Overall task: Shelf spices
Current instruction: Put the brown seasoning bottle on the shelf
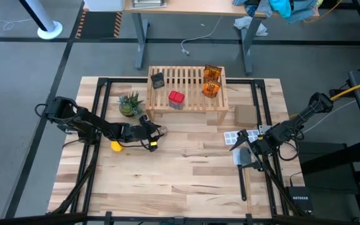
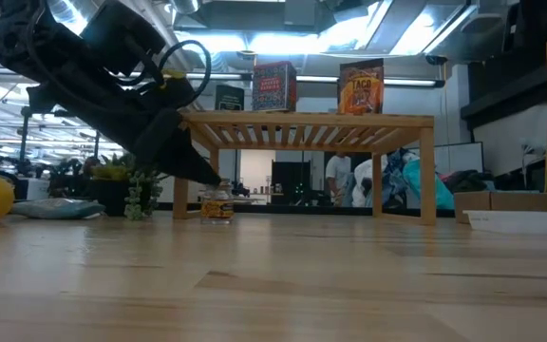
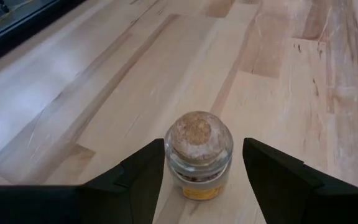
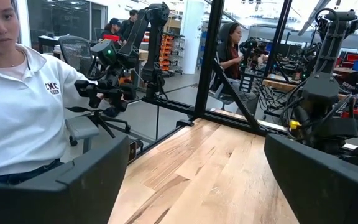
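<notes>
Jar stands between open left claw fingers.

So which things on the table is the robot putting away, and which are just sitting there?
For the job:
- shelf
- two orange packets
- red tin
- dark box
- tiny jar, between the open left gripper's fingers
- right gripper, open, waiting

Just lying about:
- potted plant
- yellow toy
- white tray

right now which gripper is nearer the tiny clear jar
Left. The left gripper has its open fingers on either side of the tiny clear jar; the right gripper waits across the table, beside the white tray.
</notes>
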You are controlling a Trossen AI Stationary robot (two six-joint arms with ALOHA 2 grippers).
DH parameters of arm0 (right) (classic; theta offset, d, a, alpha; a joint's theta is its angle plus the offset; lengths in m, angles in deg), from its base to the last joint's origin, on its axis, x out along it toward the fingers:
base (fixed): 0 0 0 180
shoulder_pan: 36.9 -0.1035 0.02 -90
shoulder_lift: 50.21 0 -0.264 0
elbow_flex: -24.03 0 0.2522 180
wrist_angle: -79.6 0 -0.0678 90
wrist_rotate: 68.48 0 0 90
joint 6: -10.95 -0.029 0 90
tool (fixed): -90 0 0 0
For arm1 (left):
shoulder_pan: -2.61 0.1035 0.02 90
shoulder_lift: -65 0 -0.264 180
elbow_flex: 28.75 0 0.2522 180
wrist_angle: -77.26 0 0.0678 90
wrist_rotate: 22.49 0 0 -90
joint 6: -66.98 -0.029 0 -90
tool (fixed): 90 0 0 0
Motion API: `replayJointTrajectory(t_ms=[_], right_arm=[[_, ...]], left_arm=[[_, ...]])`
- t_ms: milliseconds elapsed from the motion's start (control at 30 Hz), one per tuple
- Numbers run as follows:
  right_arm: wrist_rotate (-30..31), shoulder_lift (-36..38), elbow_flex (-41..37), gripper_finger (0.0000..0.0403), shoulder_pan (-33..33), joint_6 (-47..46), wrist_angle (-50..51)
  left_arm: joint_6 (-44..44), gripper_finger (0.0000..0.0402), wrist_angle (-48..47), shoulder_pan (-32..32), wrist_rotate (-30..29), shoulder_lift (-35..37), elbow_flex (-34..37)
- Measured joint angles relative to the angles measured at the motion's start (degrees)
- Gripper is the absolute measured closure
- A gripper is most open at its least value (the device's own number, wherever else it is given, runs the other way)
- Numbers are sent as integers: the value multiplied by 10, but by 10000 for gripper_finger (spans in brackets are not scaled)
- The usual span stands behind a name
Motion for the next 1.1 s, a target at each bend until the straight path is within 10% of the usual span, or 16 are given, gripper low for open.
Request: replayJointTrajectory(t_ms=[1100], right_arm=[[0, 0, 0, 23, 0, 0, 9]], left_arm=[[2, 190, 20, 19, 40, -3, 0]])
